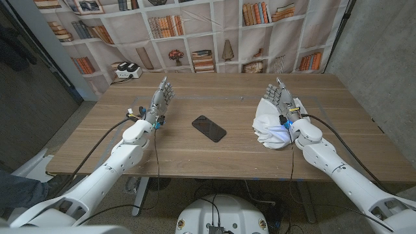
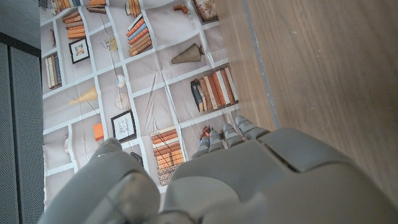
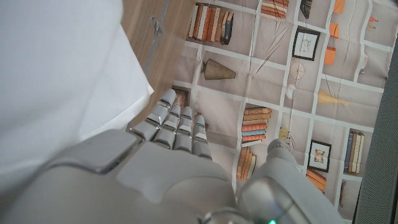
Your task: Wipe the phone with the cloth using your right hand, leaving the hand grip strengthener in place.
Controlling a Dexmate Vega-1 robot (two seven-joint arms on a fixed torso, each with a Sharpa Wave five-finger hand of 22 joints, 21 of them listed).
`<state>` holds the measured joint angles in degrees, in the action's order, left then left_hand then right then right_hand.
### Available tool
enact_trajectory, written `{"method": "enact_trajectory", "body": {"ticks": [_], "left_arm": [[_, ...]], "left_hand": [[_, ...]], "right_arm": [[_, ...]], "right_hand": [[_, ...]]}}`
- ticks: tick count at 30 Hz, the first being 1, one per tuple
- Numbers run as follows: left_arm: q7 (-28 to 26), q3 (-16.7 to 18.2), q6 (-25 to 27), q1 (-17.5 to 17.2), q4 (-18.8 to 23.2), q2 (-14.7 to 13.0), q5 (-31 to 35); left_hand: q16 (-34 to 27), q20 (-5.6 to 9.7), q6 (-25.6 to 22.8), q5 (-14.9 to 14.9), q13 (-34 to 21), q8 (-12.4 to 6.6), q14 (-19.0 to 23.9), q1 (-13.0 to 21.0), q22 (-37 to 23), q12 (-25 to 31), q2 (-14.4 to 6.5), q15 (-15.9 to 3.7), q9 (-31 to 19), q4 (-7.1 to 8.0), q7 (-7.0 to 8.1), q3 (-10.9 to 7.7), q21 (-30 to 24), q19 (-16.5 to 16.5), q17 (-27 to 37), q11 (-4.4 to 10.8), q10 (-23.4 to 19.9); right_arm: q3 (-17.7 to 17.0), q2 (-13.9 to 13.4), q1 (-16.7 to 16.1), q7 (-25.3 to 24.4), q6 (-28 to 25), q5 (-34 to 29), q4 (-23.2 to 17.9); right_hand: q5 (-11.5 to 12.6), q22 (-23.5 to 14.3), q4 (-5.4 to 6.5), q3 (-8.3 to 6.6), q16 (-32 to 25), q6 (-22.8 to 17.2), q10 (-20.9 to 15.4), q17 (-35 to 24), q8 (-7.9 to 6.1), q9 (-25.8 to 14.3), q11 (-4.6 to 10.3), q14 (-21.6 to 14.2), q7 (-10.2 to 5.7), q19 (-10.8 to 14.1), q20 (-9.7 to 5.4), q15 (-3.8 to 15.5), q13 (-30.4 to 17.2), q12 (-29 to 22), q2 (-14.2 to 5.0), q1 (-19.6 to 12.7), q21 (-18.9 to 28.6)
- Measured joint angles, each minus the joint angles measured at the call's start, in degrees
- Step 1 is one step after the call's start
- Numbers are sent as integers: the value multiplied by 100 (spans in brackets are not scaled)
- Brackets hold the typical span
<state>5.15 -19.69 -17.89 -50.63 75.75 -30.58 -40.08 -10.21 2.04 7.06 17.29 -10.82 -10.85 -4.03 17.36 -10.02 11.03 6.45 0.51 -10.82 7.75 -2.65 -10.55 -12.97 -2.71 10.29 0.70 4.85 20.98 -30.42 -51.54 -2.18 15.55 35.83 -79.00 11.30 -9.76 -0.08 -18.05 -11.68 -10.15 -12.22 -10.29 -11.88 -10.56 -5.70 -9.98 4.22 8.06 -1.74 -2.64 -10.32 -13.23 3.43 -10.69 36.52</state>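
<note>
So, going across the tabletop (image 1: 214, 156): the left hand (image 1: 158, 104) is seen on the left side, fingers (image 1: 164, 91) stretched out toward the bookshelf backdrop (image 1: 195, 39) and kept close together, with nothing held. In the left wrist view the same hand (image 2: 249, 180) is shown against the bookshelf backdrop, fingertips (image 2: 233, 132) lined up side by side.

The phone (image 1: 208, 128) is found in the middle, lying flat and dark, turned at an angle, well apart from both hands.

Further right, the white cloth (image 1: 270, 123) is bunched up on the wood, and the right hand (image 1: 281, 104) is over it, touching it or just clear of it (hard to tell which). Its fingers (image 1: 276, 91) are extended past the cloth, held together, nothing pinched. In the right wrist view the cloth (image 3: 62, 74) is seen beneath the hand (image 3: 168, 168), not under the fingers (image 3: 177, 124).
</note>
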Motion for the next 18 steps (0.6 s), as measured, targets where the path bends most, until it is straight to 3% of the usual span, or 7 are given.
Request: {"method": "enact_trajectory", "body": {"ticks": [4,18], "left_arm": [[91,54,-51,-84,30,-22,-104],[386,139,-121,-259,151,-157,-280]], "left_hand": [[-44,-1,-128,31,0,-55,98,46,0,44,-45,13,4,0,-5,0,-4,5,0,-20,-124],[-88,-11,-318,43,17,-102,230,191,1,87,-101,2,17,-40,-12,-40,-4,56,0,8,-276]], "right_arm": [[-23,-59,-236,-142,-16,-44,-432],[-64,-160,-644,-555,26,-272,-1069]], "right_hand": [[0,0,0,0,0,0,0,0,0,0,0,0,0,0,0,0,0,0,0,0,0],[0,0,0,1,0,-61,-91,1,0,1,29,-90,-63,64,21,27,0,0,0,0,0]]}}
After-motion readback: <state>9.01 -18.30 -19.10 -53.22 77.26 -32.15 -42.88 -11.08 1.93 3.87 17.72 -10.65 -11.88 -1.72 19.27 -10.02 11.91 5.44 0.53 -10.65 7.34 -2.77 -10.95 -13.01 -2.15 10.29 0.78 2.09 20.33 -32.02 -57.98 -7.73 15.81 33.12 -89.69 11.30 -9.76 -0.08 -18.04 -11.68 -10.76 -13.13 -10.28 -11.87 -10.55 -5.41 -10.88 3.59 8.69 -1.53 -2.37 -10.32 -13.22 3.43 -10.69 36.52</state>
